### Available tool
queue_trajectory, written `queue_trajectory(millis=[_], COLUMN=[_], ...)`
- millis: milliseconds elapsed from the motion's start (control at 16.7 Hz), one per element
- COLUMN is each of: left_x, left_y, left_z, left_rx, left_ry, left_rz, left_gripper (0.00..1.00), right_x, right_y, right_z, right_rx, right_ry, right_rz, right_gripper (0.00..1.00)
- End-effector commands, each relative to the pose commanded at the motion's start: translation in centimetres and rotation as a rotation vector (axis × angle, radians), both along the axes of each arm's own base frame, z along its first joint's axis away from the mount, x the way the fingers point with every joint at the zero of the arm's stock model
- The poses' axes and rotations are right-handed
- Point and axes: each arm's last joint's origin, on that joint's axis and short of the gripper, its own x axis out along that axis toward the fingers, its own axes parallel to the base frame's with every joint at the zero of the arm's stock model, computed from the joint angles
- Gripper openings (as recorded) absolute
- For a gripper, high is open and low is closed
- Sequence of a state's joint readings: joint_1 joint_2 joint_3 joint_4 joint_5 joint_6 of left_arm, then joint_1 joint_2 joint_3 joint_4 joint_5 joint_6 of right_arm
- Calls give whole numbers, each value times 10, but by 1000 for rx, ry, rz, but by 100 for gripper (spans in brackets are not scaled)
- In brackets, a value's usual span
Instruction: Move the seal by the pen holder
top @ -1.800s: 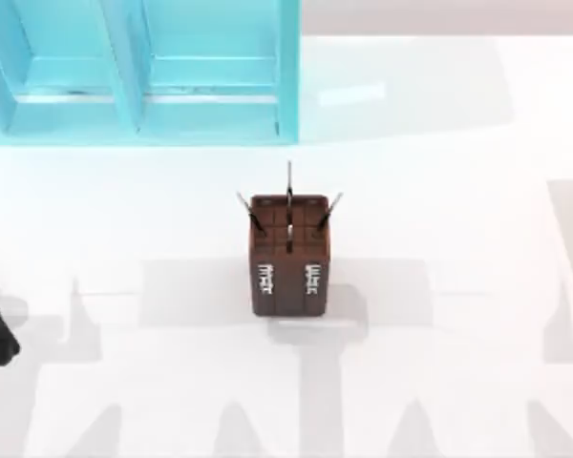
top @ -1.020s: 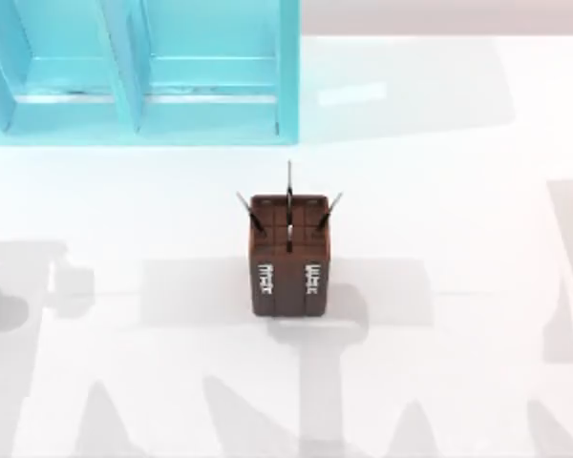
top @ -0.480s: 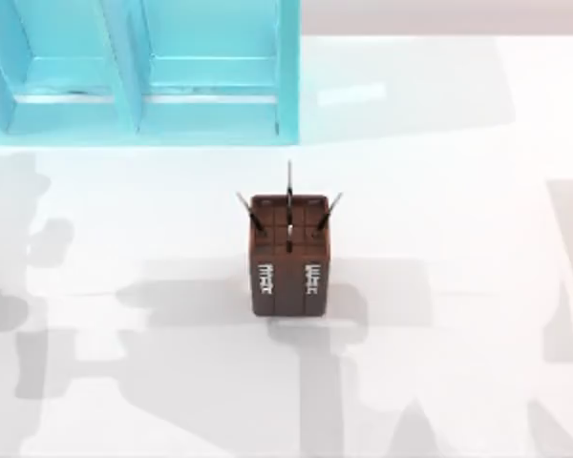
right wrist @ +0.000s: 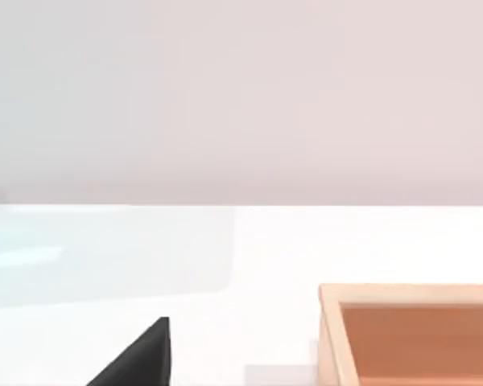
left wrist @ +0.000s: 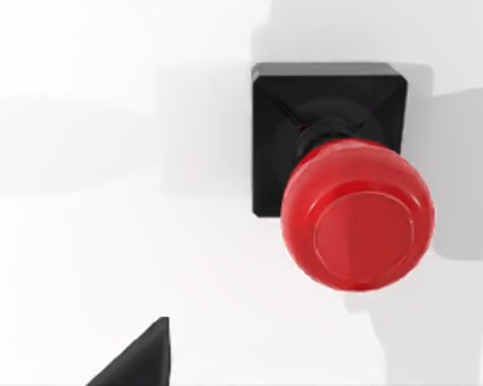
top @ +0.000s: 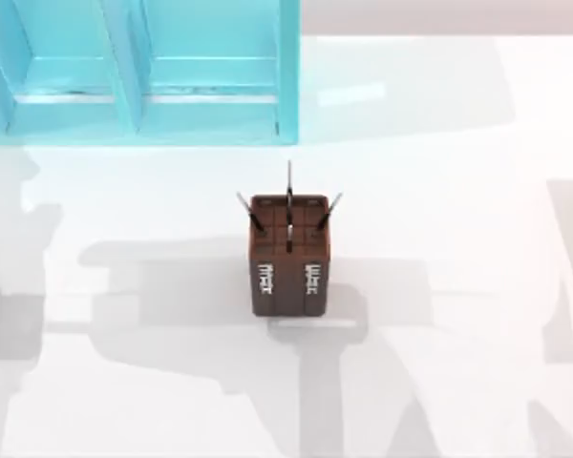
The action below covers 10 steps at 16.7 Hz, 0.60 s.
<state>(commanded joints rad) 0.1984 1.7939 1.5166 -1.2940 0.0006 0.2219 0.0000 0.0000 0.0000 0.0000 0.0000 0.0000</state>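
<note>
Left gripper [left wrist: 137, 362] hovers above the seal [left wrist: 350, 205]; its opening I cannot tell. I'd centre over the red knob, then descend straight.

Left arm's black bulk gone from the table's [top: 458, 191] left edge, shadows shifted.

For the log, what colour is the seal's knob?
Glossy red, on a black square base; the seal shows best in the left wrist view.

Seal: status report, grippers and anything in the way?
Seal upright on the white table, below the left gripper, not gripped. Pen holder mid-table. Right arm idle near a wooden box.
</note>
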Motion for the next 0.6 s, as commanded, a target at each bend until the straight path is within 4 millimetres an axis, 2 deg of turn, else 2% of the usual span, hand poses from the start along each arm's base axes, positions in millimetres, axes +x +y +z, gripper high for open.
queue_trajectory(millis=[300, 420, 600], left_x=[0, 2, 4], left_y=[-1, -1, 0], left_z=[-5, -20, -54], left_rx=[0, -1, 1], left_ry=[1, 4, -4], left_rz=[-2, 0, 0], left_gripper=[100, 100, 100], right_x=[0, 0, 0], right_y=[0, 0, 0], right_z=[0, 0, 0], right_rx=[0, 0, 0], right_ry=[0, 0, 0], right_rz=[0, 0, 0], right_gripper=[100, 100, 100])
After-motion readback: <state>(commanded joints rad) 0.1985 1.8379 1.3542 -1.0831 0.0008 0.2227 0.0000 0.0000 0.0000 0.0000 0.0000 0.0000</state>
